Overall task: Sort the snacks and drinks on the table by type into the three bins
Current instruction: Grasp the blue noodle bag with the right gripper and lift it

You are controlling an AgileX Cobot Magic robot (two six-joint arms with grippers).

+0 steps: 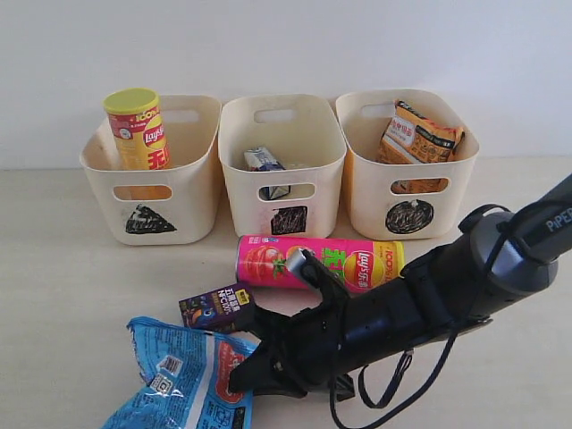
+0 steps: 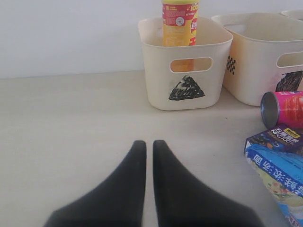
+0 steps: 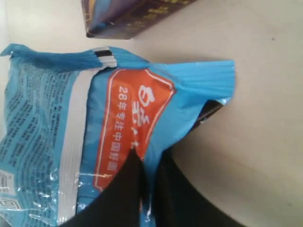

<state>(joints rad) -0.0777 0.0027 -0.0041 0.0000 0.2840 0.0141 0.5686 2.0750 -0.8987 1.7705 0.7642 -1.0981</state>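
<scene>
Sorting looks about half done: the tall yellow-red chip tube with a yellow lid (image 1: 137,130) stands upright in the cream-white plastic tub marked with a black triangle (image 1: 192,201). The small white-and-blue carton (image 1: 264,161) lies in the alike tub with the square scribble (image 1: 241,192), and the crinkly orange bag (image 1: 416,136) leans in the tub with the circle scribble (image 1: 366,201). The step in hand seems to be picking up the crinkly blue foil bag (image 3: 57,118). It lies flat on the pale counter (image 1: 63,268) in front of the tubs, just beside the dark purple box carton (image 1: 217,307). The right end effector (image 3: 149,158) reaches across the middle, and its black fingers pinch an edge of the bag, with a thin sliver of film between them. The left end effector (image 2: 145,144) hovers over bare counter, its fingers pressed together on nothing. The next move calls for a lift and a carry to the circle tub, where the orange bag sits. The limp, slippery film may sag or slide out of the pinch. The glossy pink chip tube (image 1: 264,262), a rigid cylinder lying on its side, could roll if brushed.
</scene>
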